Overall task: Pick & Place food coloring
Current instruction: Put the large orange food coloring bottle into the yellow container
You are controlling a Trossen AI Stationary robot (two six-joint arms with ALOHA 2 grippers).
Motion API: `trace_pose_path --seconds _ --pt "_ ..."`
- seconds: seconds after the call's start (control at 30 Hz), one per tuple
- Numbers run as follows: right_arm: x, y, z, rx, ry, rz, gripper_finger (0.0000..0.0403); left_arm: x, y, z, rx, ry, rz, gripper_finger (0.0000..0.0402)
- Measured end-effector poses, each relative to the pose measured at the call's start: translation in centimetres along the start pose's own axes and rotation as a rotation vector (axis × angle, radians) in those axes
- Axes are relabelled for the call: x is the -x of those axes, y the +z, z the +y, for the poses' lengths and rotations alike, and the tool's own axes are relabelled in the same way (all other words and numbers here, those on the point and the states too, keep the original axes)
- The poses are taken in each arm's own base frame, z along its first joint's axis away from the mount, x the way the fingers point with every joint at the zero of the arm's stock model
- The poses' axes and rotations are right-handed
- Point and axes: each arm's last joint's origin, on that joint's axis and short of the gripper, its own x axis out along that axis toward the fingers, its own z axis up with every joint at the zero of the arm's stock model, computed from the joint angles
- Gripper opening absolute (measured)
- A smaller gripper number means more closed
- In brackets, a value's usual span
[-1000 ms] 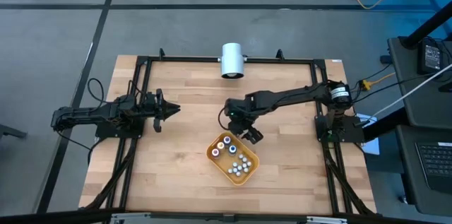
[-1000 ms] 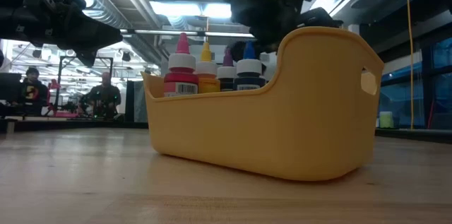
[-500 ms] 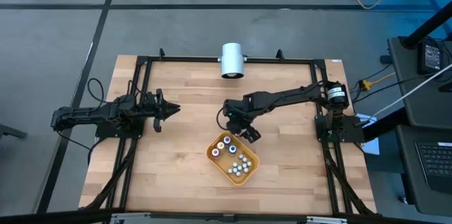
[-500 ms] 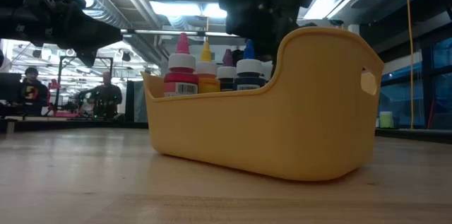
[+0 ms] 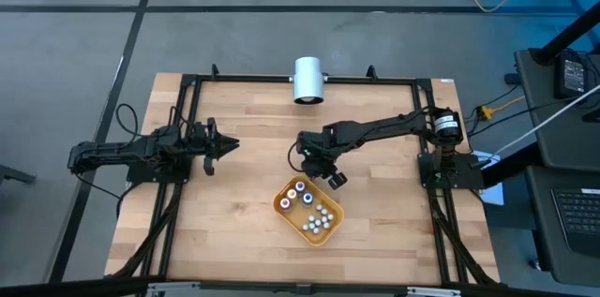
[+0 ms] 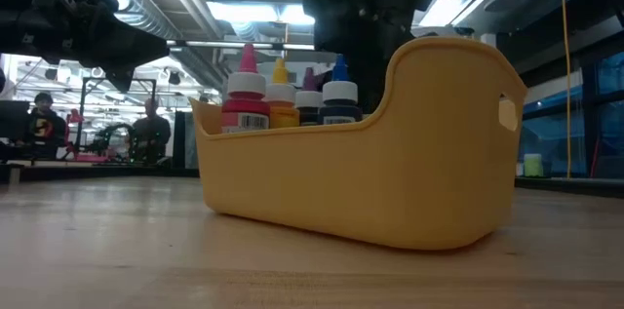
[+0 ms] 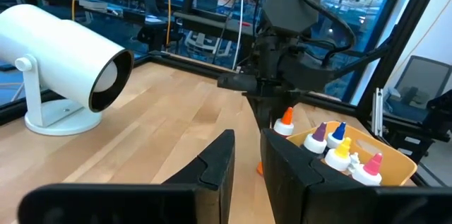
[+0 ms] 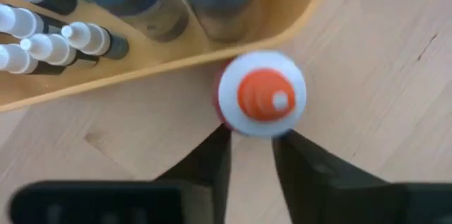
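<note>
- The right gripper (image 5: 322, 170) reaches in over the middle of the wooden tabletop (image 5: 244, 203), just beside the far rim of the orange tray (image 5: 330, 231).
- Its jaws are clenched on an orange-tipped food coloring bottle (image 8: 262, 95); in the right wrist view the two dark fingers (image 8: 207, 160) press against the bottle's white collar from either side.
- That bottle stands upright outside the tray, close against the tray's curved wall; the left wrist view shows its orange tip (image 7: 286, 116) below the right arm's wrist, next to the tray.
- The rest of the food coloring sits inside the tray: the low view shows a pink-topped bottle (image 6: 246, 95), a yellow one (image 6: 281, 90), a purple-tipped one (image 6: 309, 95) and a blue-tipped one (image 6: 339, 90) standing upright in a row.
- From above, several small white-tipped bottles (image 5: 320, 220) cluster at the tray's nearer end.
- The left gripper (image 5: 228, 144) waits at the left side of the tabletop, well apart from the tray, its jaws released with a narrow gap showing in the left wrist view.
- A white cylinder (image 5: 307, 80) rests at the far edge of the tabletop.
- People (image 6: 146, 129) show in the room beyond the tabletop.
</note>
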Motion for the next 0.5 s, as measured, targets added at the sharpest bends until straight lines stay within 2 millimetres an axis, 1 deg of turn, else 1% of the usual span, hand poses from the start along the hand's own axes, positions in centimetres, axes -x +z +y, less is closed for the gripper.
trace_pose_path --seconds 0.13,0.27,0.37,0.5 --pt "0.00 -0.10 0.08 -0.002 0.008 0.010 0.0075 0.00 0.00 0.00 0.000 0.000 0.000 0.0066" --pt "0.01 -0.30 0.24 -0.007 0.028 0.028 0.0072 0.00 0.00 0.00 0.000 0.000 0.000 0.0066" --pt "0.02 -0.43 0.33 -0.010 0.039 0.041 0.0087 0.00 0.00 0.00 0.000 0.000 0.000 0.0068" --pt "0.01 -0.35 0.26 -0.005 0.028 0.034 0.0133 0.00 0.00 0.00 0.000 0.000 0.000 0.0065"
